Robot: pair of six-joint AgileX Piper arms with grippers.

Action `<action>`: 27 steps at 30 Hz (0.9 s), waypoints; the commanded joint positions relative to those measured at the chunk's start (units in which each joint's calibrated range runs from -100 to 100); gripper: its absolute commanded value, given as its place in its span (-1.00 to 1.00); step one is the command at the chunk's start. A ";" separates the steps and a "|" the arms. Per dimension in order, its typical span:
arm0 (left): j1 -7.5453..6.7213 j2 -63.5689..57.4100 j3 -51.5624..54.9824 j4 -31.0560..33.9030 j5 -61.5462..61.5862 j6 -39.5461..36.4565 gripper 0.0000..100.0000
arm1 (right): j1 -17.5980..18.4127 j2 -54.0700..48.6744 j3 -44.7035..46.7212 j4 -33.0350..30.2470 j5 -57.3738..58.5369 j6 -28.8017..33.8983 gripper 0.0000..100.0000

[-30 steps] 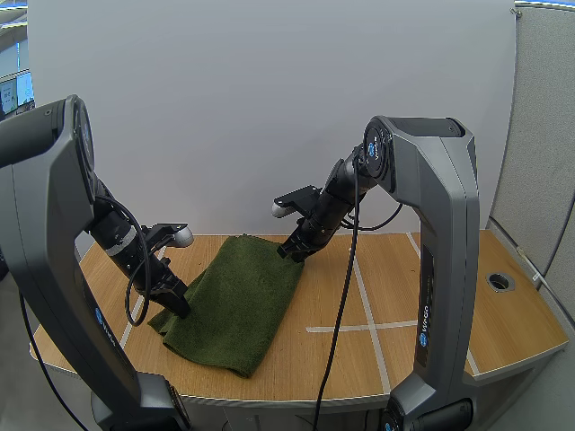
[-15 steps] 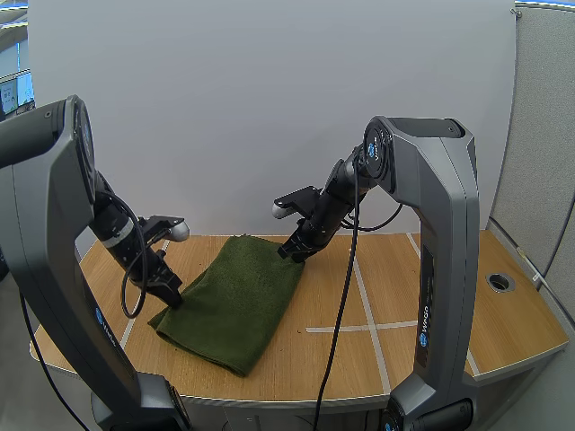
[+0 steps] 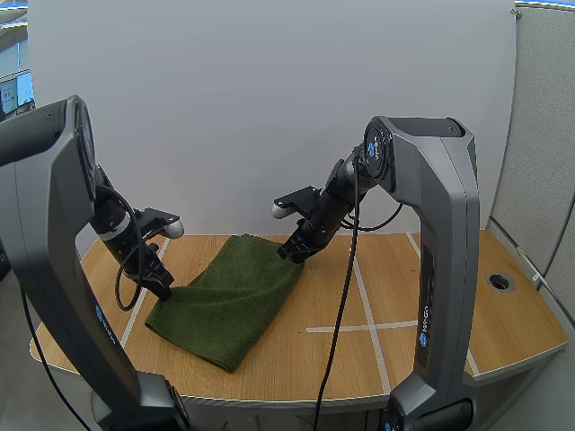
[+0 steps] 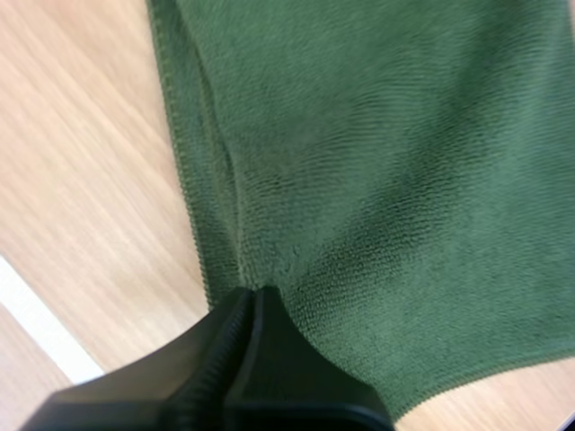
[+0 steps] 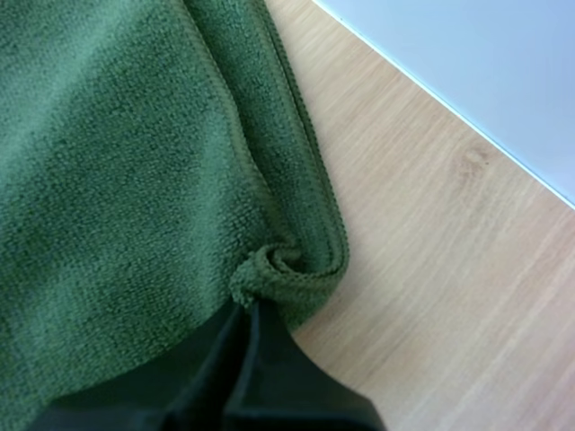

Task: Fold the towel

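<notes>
A dark green towel lies folded on the wooden table, running from the back centre toward the front left. My left gripper is shut on the towel's left edge, and the left wrist view has its fingers pinching the hem of the towel. At the far right corner of the towel my right gripper is shut on the cloth. The right wrist view has the towel bunched into a small curl right at the fingertips.
White tape lines cross the table to the right of the towel. A round hole sits near the table's right edge. A white wall stands just behind the table.
My left gripper has moved back and to the left with the towel's edge, dragging the near end of the towel leftward and raising a crease across it. The right gripper has stayed in place.
</notes>
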 commanded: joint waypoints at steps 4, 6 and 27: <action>-0.18 6.37 -0.23 0.22 -6.15 -1.15 -1.00 | -0.26 -1.03 0.24 -0.83 1.09 -0.43 -1.00; -0.18 6.83 -0.23 -0.17 -9.25 -1.96 -1.00 | -0.26 -1.03 0.24 -0.83 1.09 -0.43 -1.00; -0.18 -1.05 -0.36 -6.40 -0.97 -2.87 0.46 | -0.26 -2.32 0.24 -1.09 0.74 -0.43 -1.00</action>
